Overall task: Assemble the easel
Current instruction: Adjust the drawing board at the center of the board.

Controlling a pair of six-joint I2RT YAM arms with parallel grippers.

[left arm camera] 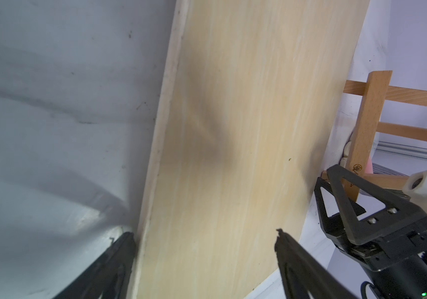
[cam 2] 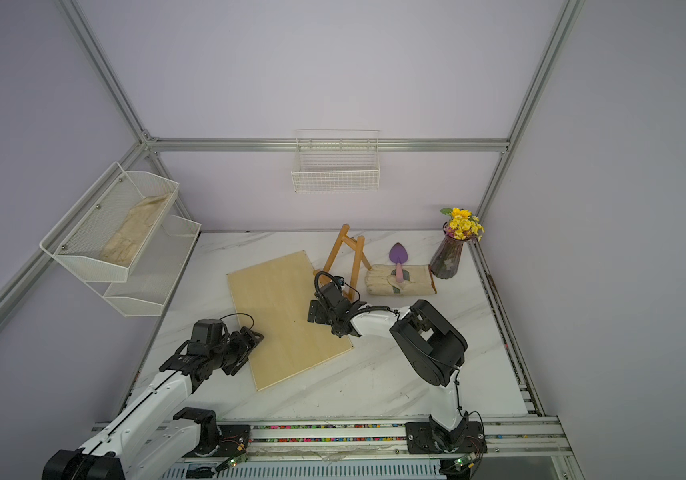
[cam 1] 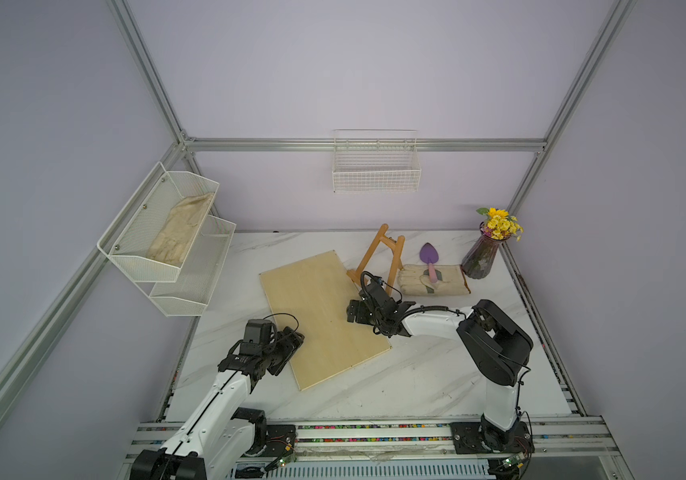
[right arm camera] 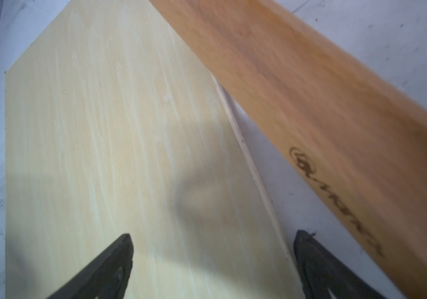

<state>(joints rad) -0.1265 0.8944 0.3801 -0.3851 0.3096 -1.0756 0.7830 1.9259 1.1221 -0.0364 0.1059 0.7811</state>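
Note:
The easel (cam 1: 378,257) (cam 2: 343,259), a small orange-brown A-frame, stands at the back of the table. A large pale wooden board (cam 1: 324,324) (cam 2: 287,324) lies flat in front of it. My left gripper (cam 1: 293,345) (cam 2: 251,340) is at the board's left edge. In the left wrist view it (left arm camera: 204,238) is open, with one finger beside the board (left arm camera: 233,129) and one over it; the easel (left arm camera: 367,124) shows beyond. My right gripper (cam 1: 355,311) (cam 2: 317,311) is open astride the board's right edge (right arm camera: 212,240), in front of the easel's ledge bar (right arm camera: 310,103).
A work glove (cam 1: 432,284) with a purple trowel (cam 1: 429,254) on it lies right of the easel. A vase of yellow flowers (cam 1: 480,257) stands in the back right corner. A wire basket (cam 1: 376,166) hangs on the back wall. A mesh shelf (cam 1: 166,249) is on the left wall.

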